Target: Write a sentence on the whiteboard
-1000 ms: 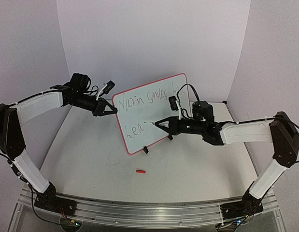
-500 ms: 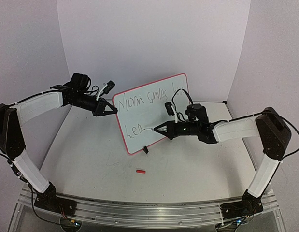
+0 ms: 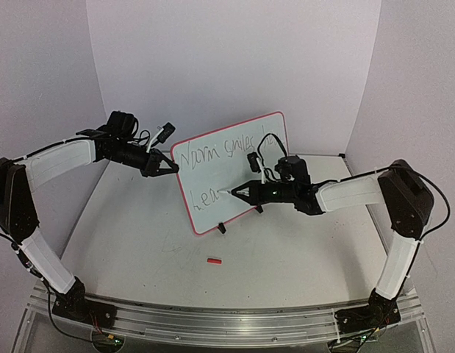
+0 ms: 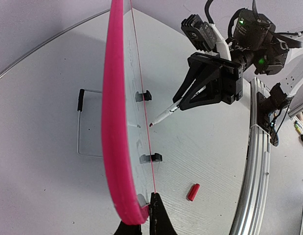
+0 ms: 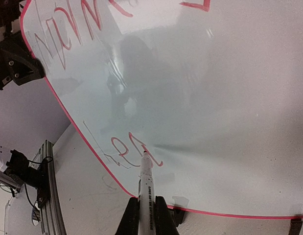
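Item: whiteboard (image 3: 238, 173), upright on counter (image 3: 286, 254), edge pinched by left gripper (image 3: 172, 168); right gripper (image 3: 239, 191) clenched on marker (image 5: 145, 180) at second line of the sentence (image 3: 216, 152); risk: pushing too hard could skid the board, smearing letters.

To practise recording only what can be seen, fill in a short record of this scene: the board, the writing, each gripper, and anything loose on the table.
Whiteboard: stands upright on the table on black clip feet, pink-red rim
Sentence: one line across the top, a second only begun at lower left
Left gripper: shut on the Whiteboard's side edge
Right gripper: shut on a marker, tip at the end of the second line
Loose item: small red piece lying on the table in front of the board
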Tool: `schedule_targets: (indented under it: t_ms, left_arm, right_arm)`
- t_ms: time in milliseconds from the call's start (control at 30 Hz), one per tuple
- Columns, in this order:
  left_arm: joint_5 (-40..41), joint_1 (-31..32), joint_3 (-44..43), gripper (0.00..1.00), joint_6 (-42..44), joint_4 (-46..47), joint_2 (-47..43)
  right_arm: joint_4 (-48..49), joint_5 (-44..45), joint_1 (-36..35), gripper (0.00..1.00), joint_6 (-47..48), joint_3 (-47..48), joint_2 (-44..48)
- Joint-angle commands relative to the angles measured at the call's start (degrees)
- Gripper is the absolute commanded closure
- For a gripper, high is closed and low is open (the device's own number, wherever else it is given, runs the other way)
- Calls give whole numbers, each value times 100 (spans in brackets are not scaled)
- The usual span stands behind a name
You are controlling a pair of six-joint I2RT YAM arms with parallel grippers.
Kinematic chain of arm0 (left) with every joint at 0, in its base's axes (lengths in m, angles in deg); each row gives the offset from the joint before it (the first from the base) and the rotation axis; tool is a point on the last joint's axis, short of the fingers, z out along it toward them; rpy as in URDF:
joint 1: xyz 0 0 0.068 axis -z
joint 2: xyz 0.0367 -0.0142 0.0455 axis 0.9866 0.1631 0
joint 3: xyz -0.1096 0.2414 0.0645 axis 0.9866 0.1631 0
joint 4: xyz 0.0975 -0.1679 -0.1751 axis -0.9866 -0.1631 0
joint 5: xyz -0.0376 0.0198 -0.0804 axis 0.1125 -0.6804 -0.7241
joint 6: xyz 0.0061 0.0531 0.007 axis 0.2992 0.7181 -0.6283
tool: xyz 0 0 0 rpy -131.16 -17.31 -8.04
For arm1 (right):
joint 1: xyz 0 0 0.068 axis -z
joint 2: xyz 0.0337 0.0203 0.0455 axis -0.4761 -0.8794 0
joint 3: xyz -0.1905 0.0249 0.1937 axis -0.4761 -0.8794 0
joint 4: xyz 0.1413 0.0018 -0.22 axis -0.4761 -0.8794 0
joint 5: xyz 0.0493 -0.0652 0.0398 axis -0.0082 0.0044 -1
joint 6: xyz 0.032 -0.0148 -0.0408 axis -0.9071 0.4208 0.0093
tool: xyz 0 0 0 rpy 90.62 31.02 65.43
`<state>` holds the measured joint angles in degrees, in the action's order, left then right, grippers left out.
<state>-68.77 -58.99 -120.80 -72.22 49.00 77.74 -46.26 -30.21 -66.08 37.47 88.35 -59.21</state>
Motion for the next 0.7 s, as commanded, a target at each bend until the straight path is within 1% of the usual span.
schedule_targets:
  t_ms: [0,300,667]
  left_arm:
    - [461,89,88,100,489,-241,-19]
    - [470,88,92,100,493,-241,-15]
    - [477,88,92,100,493,-243,-37]
  right_arm:
    - [106,175,-15,100,-46,295,-121]
    - [94,278,-14,100,-124,457,-247]
    - [103,879,4,100,-208,142,44]
